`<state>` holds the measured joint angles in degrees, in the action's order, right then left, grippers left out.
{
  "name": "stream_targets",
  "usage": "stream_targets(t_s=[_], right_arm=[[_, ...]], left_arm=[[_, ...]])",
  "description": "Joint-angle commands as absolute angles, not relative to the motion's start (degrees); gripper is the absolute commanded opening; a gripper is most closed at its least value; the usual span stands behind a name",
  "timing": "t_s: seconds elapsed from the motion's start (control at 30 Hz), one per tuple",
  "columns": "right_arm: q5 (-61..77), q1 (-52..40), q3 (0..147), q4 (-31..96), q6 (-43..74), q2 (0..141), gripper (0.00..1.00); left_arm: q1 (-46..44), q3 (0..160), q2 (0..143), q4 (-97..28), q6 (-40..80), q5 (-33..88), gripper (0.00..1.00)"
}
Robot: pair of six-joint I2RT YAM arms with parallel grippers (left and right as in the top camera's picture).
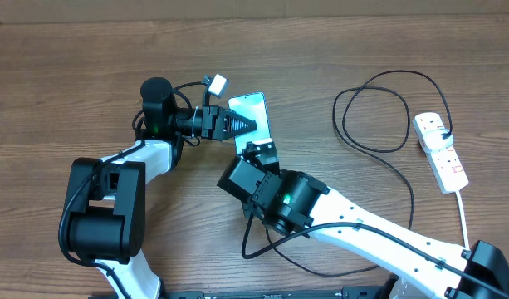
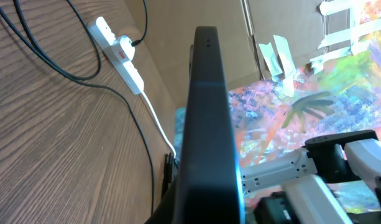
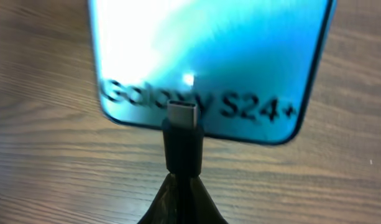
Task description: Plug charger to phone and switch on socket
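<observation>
Closest to the right wrist camera, the right gripper is pressed together on the charger, pinching the black sleeve just behind its small metal plug tip; the tip points straight up at the near end of the phone; it overlaps the "Galaxy S24+" lettering on the light blue-green screen, but whether it touches the phone's end cannot be told from this angle.

From overhead, the phone lies near the middle of the bench, with the left gripper closed on its left long edge and the right arm reaching in from the lower right to meet its lower end; in the left wrist view the phone appears as a dark narrow edge running up the centre of the picture, with the gripper's fingers barely visible at the bottom.

Well apart, on the right side of the bench, the socket lies flat; the charger's white plug head sits in one of its outlets; the thin black cable loops widely between socket and phone; a thick white cord leaves the socket's near end; small red marks show on the socket, but the position of its switches is too small to tell.
</observation>
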<state>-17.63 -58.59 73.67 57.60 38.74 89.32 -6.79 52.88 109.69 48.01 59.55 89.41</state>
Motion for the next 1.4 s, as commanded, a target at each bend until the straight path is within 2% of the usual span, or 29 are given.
stream_targets(t_s=[0.0, 0.27, 0.5, 1.37], right_arm=[[-18.33, -58.76, 75.57, 57.63, 37.15, 89.06, 0.04], [-12.86, -58.76, 75.57, 64.75, 37.15, 89.06, 0.04], [-4.54, -58.76, 75.55, 63.09, 32.23, 89.06, 0.04], [-4.78, -53.49, 75.33, 62.26, 32.25, 89.08, 0.04]], left_arm=[[-7.55, 53.36, 109.16, 48.25, 58.24, 90.54, 0.04], [-7.53, 53.36, 109.16, 48.25, 58.24, 90.52, 0.04], [-7.53, 53.36, 109.16, 48.23, 58.98, 90.52, 0.04], [-7.53, 53.36, 109.16, 48.27, 66.06, 90.52, 0.04]])
